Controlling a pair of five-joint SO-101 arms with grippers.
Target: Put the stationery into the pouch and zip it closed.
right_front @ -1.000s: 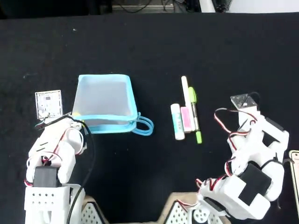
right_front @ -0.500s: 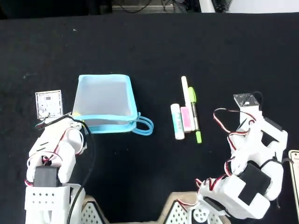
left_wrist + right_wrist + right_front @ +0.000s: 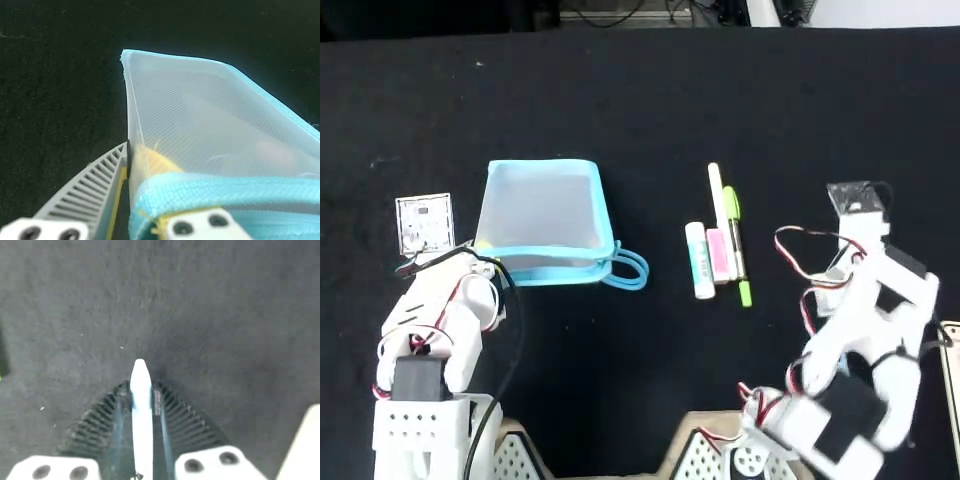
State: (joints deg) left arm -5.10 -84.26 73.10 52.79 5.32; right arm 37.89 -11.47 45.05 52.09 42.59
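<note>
The pale blue mesh pouch (image 3: 545,218) lies left of centre, its zipper edge and loop (image 3: 630,270) toward the arms. My left gripper (image 3: 485,264) is shut on the pouch's near left corner. In the left wrist view the pouch (image 3: 200,120) fans out from the gripper (image 3: 131,167). A white pen (image 3: 719,203), green highlighter (image 3: 735,245), pink eraser (image 3: 717,255) and white glue stick (image 3: 700,260) lie together on the black cloth at centre right. My right gripper (image 3: 865,225) hovers to their right, shut on a thin white stick-like object, over bare cloth (image 3: 140,374).
A white square module (image 3: 425,222) sits left of the pouch beside the left arm. A pale object (image 3: 950,380) lies at the table's right edge, also seen as a pale object (image 3: 307,445) in the right wrist view. Black cloth (image 3: 650,90) stretches open at the back.
The right arm has swung its gripper farther back and slightly right, away from its base. The left arm, the pouch and the stationery have stayed put.
</note>
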